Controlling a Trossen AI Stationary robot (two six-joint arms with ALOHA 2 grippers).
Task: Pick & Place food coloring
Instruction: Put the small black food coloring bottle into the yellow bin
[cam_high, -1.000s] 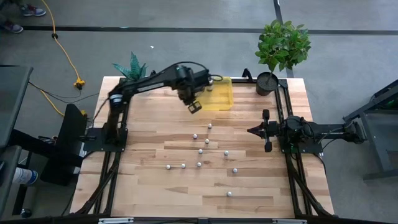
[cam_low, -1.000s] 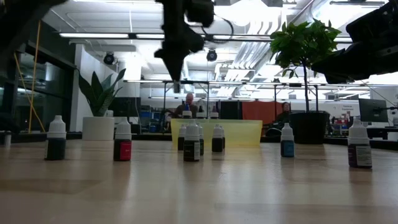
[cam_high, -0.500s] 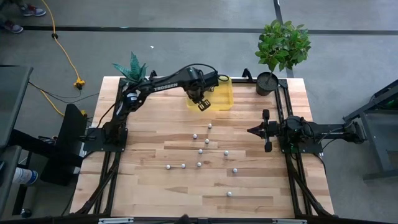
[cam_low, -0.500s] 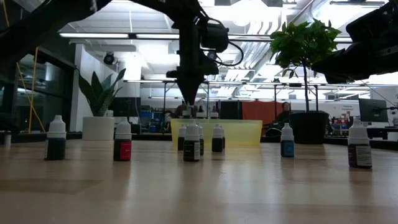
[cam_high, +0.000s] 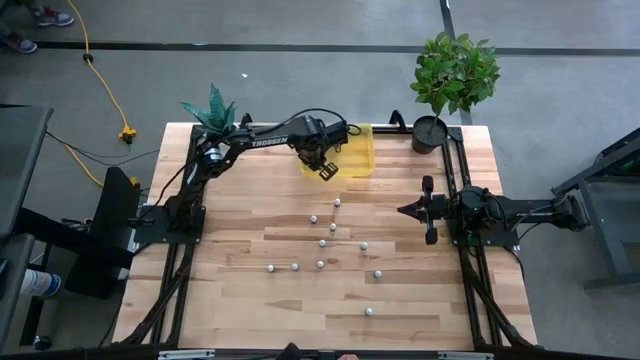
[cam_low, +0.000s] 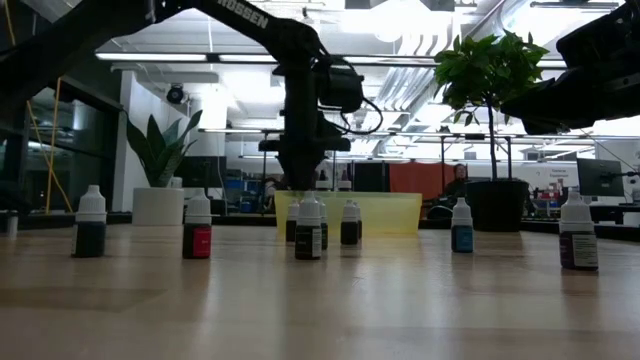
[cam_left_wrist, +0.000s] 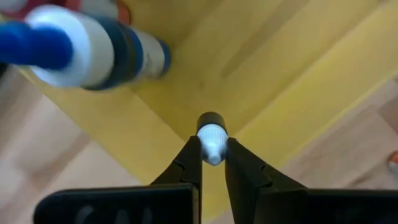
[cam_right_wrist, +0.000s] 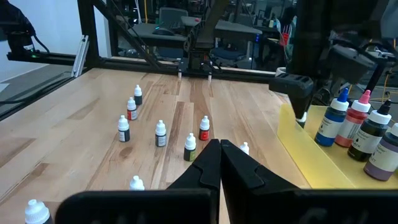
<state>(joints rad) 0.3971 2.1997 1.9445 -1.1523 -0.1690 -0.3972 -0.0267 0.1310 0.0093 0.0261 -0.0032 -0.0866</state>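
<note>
My left gripper (cam_high: 325, 168) hangs over the near left part of the translucent yellow tray (cam_high: 358, 148), shut on a small food coloring bottle (cam_left_wrist: 212, 127) with a white cap and a dark body. In the low view it stands low, just above the tray (cam_low: 385, 213). Larger bottles stand inside the tray (cam_right_wrist: 348, 124); one with a blue cap (cam_left_wrist: 81, 43) is close by. Several small bottles (cam_high: 322, 243) stand upright on their bases on the wooden table. My right gripper (cam_high: 405, 209) waits at the table's right side, shut (cam_right_wrist: 219, 146). My left gripper pinches the small bottle's white cap (cam_left_wrist: 212, 135) between its two fingers (cam_left_wrist: 189, 158). The fingers come from above, pointing steeply down. The bottle hangs upright below them over the tray's floor (cam_left_wrist: 280, 74); whether its bottom touches the floor, I cannot tell.
A potted plant (cam_high: 452, 75) stands at the far right corner and a spiky plant (cam_high: 212, 108) at the far left. Black frame rails (cam_high: 180, 260) run along both sides. Bare wood lies along the near edge (cam_high: 300, 320).
My left gripper has come down with the small bottle and gone a little toward the table's far right, over the tray. It rolled slightly about its own line. The bottle stays upright in its shut fingers. My right arm has kept still.
</note>
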